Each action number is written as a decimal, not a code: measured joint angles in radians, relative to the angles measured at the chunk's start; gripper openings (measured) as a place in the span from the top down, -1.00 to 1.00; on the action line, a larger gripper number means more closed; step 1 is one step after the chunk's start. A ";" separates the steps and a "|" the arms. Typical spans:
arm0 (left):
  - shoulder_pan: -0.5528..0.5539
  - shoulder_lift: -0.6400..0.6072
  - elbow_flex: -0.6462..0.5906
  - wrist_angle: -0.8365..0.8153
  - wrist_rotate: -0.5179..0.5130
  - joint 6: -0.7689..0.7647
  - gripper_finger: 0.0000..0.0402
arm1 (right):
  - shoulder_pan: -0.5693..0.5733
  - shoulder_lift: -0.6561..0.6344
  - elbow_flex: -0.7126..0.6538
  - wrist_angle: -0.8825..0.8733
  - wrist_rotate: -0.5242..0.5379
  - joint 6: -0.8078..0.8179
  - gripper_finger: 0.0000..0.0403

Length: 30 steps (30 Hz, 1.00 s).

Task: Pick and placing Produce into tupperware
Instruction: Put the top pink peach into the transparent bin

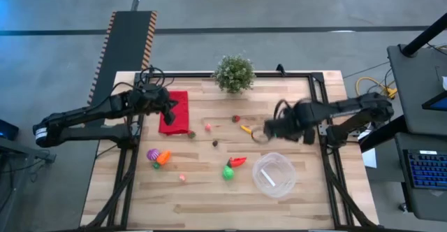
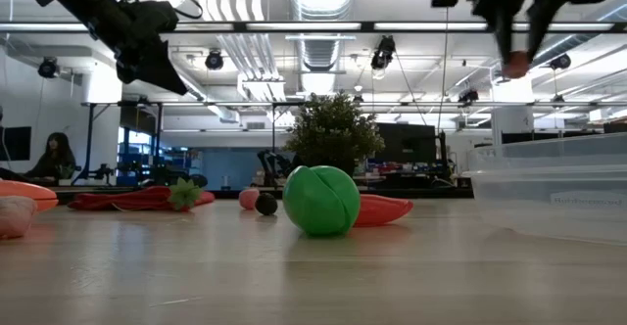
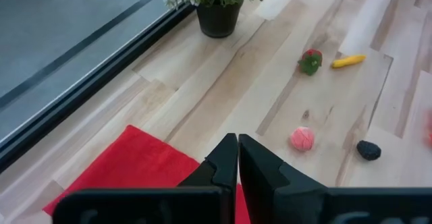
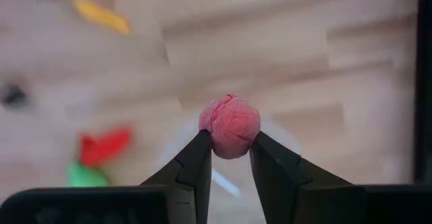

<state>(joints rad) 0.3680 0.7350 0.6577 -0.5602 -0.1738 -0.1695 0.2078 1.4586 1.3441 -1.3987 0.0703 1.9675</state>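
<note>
Right gripper pinches a pink round produce piece aloft near the tupperware; left gripper, jaws pressed together, hovers over the red cloth.

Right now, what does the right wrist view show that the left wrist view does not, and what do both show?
Only the right wrist view shows the right tool shut on a pink round piece held above the table, with the red piece and green piece below.

Only the left wrist view shows the left tool shut and empty, over the red cloth, plus the potted plant and another pink piece.

Both show the yellow piece and the wooden table.
</note>
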 joint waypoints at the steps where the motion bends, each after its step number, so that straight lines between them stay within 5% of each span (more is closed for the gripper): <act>1: 0.000 -0.001 -0.003 0.002 0.004 0.000 1.00 | 0.038 0.011 0.000 0.006 -0.018 0.004 0.57; 13: 0.000 0.019 0.002 0.013 0.055 -0.016 1.00 | 0.306 0.183 0.000 0.156 -0.077 0.119 0.57; 30: -0.002 0.018 0.002 0.037 0.143 -0.142 1.00 | 0.304 0.277 -0.054 0.199 -0.065 0.101 0.55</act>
<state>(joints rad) 0.3664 0.7530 0.6598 -0.5232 -0.0303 -0.3119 0.5121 1.7359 1.2900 -1.1998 0.0050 2.0684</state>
